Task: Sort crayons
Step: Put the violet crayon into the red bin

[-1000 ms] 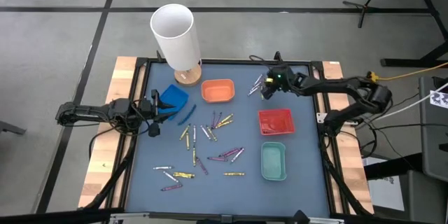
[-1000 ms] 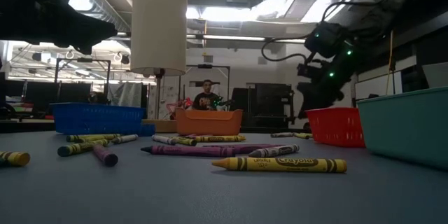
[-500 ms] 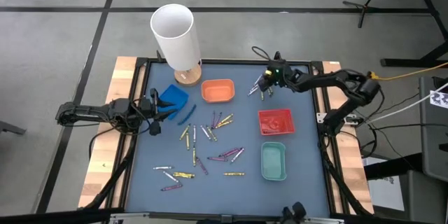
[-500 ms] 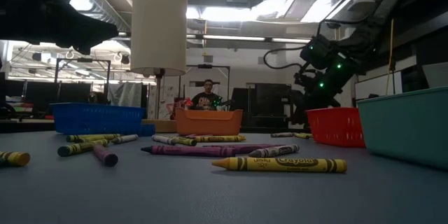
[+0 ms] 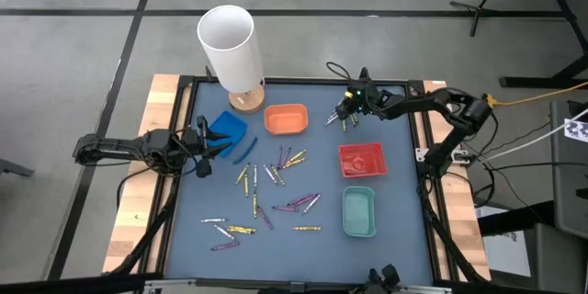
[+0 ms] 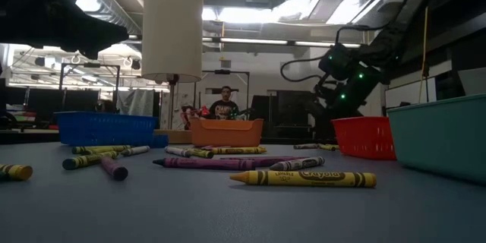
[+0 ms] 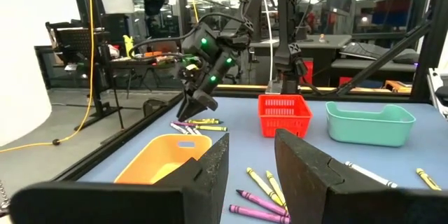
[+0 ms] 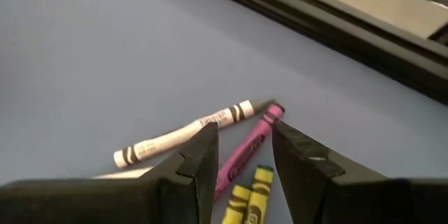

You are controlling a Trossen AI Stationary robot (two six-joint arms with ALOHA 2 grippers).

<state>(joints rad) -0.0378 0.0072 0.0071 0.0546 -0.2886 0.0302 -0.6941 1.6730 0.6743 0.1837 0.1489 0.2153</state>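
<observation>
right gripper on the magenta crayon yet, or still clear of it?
Apart. The right wrist view shows the right gripper open, its fingers hanging above the magenta crayon, which lies flat on the mat between them, unpinched.

Crayons (image 5: 276,188) scattered, right gripper (image 5: 344,116) seemingly above some

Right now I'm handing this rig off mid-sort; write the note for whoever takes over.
Right gripper: open, empty, over a small crayon cluster at the far edge, straddling a magenta crayon.
Left gripper: open, empty, waiting beside the blue tray.
Most crayons lie loose mid-table.
Orange tray and green tray look empty; the red tray I can't tell.
Nearly all sorting remains.
</observation>
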